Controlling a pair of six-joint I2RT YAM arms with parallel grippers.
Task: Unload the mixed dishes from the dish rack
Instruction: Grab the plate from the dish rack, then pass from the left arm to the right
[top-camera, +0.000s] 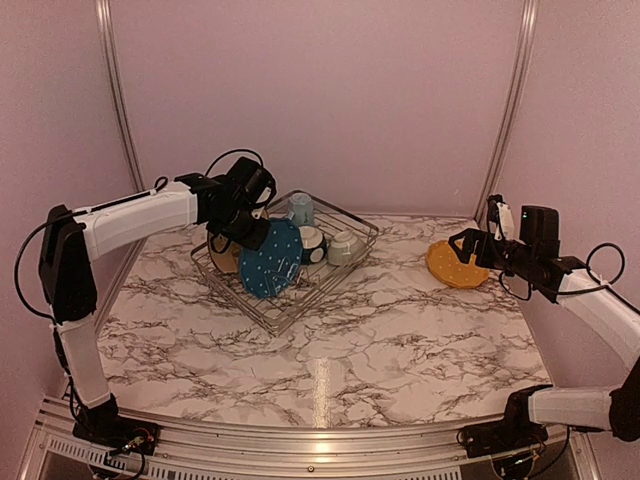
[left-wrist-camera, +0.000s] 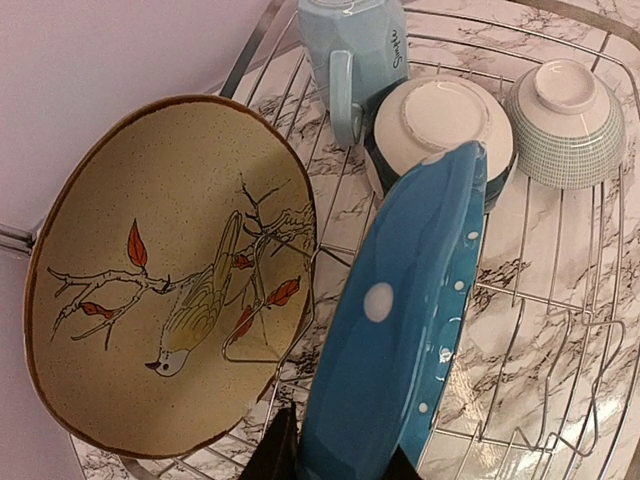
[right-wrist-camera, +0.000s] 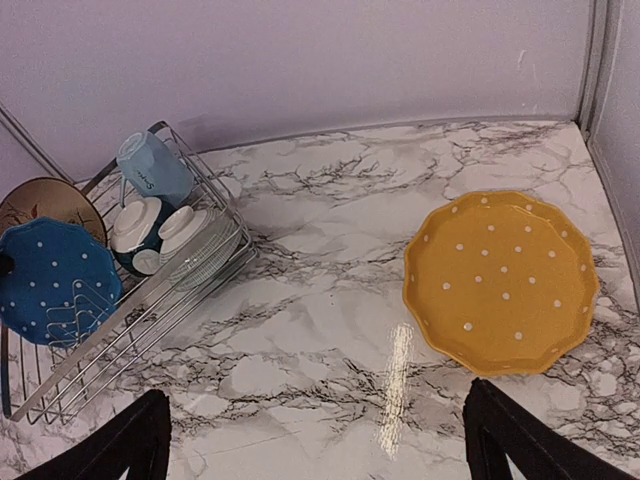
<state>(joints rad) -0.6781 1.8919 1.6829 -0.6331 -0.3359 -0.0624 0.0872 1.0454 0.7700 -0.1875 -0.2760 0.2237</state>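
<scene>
From above, the left gripper (top-camera: 256, 234) met the blue plate (top-camera: 272, 258), which stood on edge in the rack (top-camera: 290, 312). The right gripper (top-camera: 462, 243) hung near the yellow plate (top-camera: 455, 266), flat on the table (top-camera: 380, 345). The left wrist view showed the blue plate's rim clamped between the fingers (left-wrist-camera: 268, 455). In the right wrist view the jaws gaped wide, with the yellow plate ahead, untouched.

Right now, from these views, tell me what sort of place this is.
Probably a robot test booth staged as a kitchen counter: plain walls with metal frame rails, a marble-patterned tabletop, and a wire dish rack holding a blue plate and mug.
</scene>
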